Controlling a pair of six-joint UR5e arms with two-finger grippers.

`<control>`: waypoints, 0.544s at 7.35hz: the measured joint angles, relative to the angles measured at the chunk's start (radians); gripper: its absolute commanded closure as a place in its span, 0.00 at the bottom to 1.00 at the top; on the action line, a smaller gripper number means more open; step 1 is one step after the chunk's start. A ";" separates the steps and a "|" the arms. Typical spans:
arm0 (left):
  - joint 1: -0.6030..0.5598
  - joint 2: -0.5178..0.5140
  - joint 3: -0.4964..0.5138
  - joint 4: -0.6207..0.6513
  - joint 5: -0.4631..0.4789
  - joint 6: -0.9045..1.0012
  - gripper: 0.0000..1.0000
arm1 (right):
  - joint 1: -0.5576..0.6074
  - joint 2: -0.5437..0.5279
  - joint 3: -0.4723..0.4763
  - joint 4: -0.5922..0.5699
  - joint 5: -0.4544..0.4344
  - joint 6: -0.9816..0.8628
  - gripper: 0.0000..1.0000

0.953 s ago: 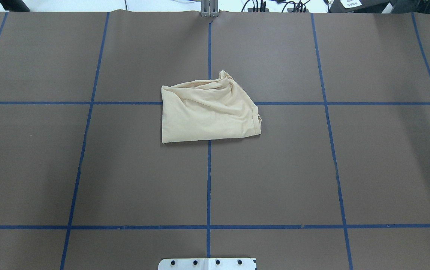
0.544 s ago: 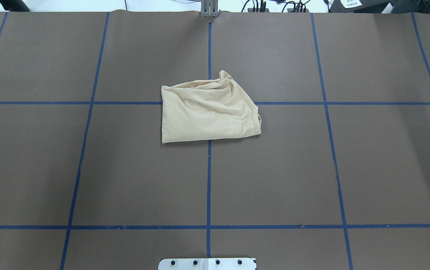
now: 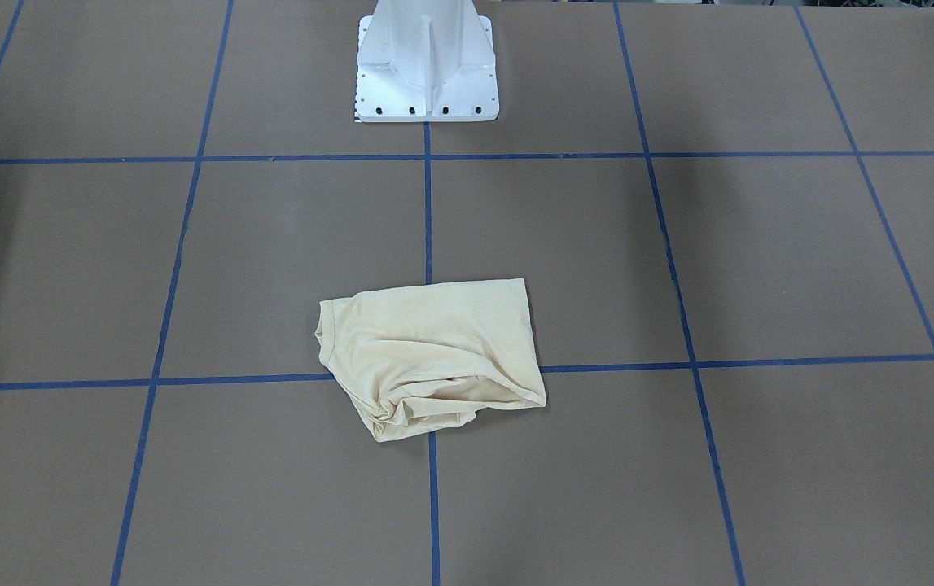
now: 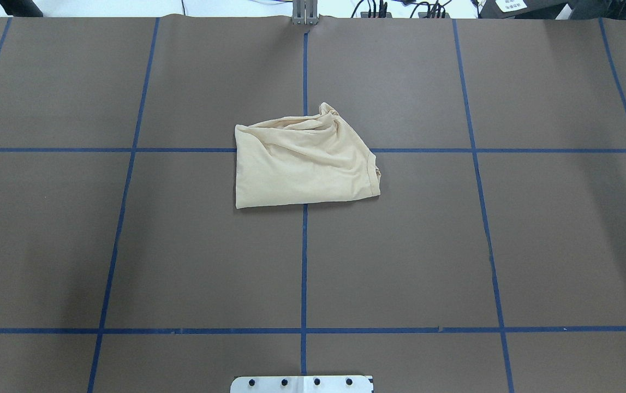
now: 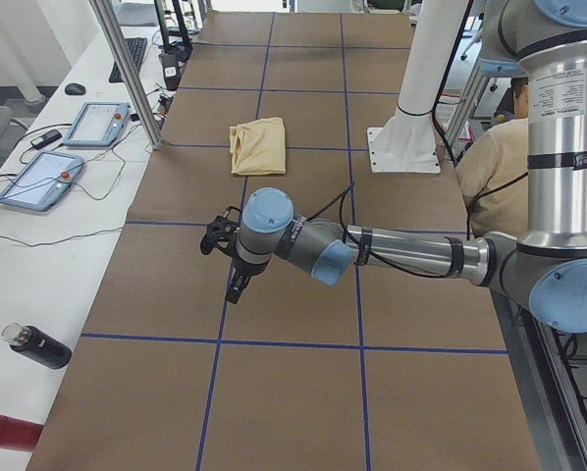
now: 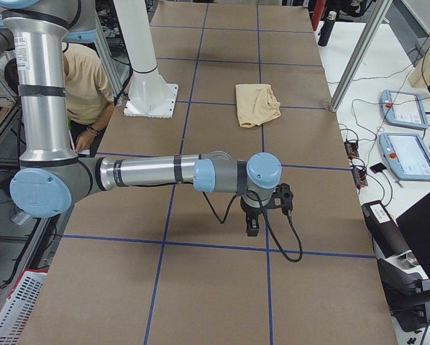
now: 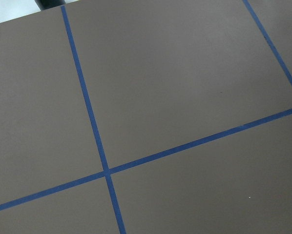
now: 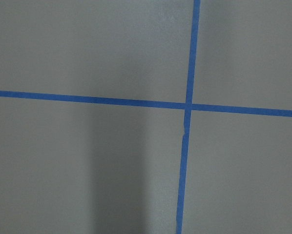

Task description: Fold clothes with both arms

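Overhead exterior view is showing a pale cream-yellow T-shirt (image 4: pixel 304 166) lying folded into a rough rectangle near the middle of the brown table (image 4: pixel 536 245), covering the spot where the central blue tape line (image 4: pixel 303 262) is crossing a crosswise one. The shirt's near edge is lying fairly straight, its far right corner is bunching into creases, and a ribbed edge is showing on its right side. Nothing is touching the shirt. Neither arm is appearing in this view or the front-facing one, where the white pedestal base (image 3: pixel 426 65) is standing at the table's edge. From the exterior left camera, the left arm (image 5: pixel 411 253) is stretching out low over the table, well apart from the shirt, with the left gripper (image 5: pixel 237 287) pointing down at bare table beside a tape line; whether its fingers are apart or together cannot be told. From the exterior right camera, the right arm (image 6: pixel 150 172) is reaching out the same way at the opposite end, the right gripper (image 6: pixel 252 226) aiming down at the table, and its finger spacing cannot be told either. Both wrist cameras are showing brown table and crossing blue tape, the left one also a bit of white bench past the table's edge. A person (image 6: pixel 82 90) in a yellow top is sitting behind the pedestal, and two tablet-like control pendants (image 5: pixel 38 179) are lying on a white side bench.
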 measured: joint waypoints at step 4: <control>-0.012 -0.026 0.002 0.104 0.059 0.000 0.00 | -0.001 -0.001 -0.006 0.000 -0.001 -0.001 0.00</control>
